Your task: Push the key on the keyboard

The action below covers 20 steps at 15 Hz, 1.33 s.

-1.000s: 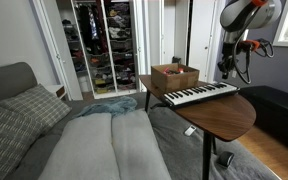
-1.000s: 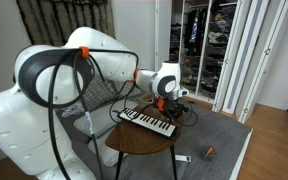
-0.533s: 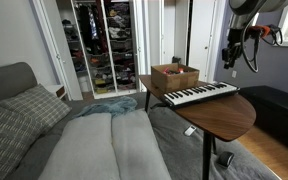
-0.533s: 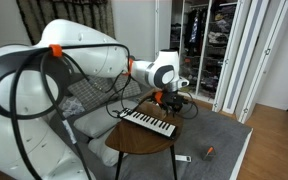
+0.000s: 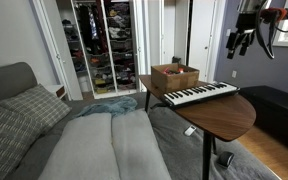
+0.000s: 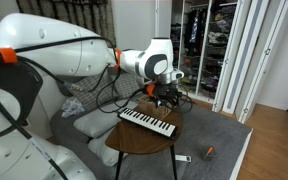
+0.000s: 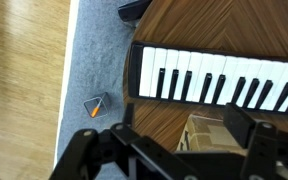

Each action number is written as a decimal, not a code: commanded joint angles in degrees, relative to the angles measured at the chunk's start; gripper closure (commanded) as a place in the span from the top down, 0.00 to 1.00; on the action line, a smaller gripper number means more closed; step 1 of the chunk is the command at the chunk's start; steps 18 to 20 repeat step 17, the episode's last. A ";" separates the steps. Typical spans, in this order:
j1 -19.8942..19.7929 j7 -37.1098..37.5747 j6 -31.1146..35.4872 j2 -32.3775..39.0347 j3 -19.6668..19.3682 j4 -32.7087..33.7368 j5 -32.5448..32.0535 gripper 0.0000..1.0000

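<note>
Since a second ago the hand (image 5: 238, 44) has climbed; it hangs well above one end of the keyboard (image 5: 197, 94), fingers spread, pinching nothing; the keyboard lies on the tabletop (image 5: 229, 118), just beside the cardboard box (image 5: 174, 76); approach step, I judge; next calls for lowering onto one key; the wrist view resolves single keys (image 7: 224, 80); an exterior view shows the height gap.

Hand (image 5: 234, 48) risen higher, farther above keyboard (image 5: 199, 95).

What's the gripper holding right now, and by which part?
Nothing. The gripper is open and empty, hanging in the air above the keyboard without touching it.
</note>
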 commanded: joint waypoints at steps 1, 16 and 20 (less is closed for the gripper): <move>1.39 0.52 -2.42 -4.88 0.56 -2.16 1.93 1.00; 3.45 0.06 -5.71 -6.27 1.11 -1.38 2.28 1.00; 3.45 0.06 -5.71 -6.27 1.11 -1.38 2.28 1.00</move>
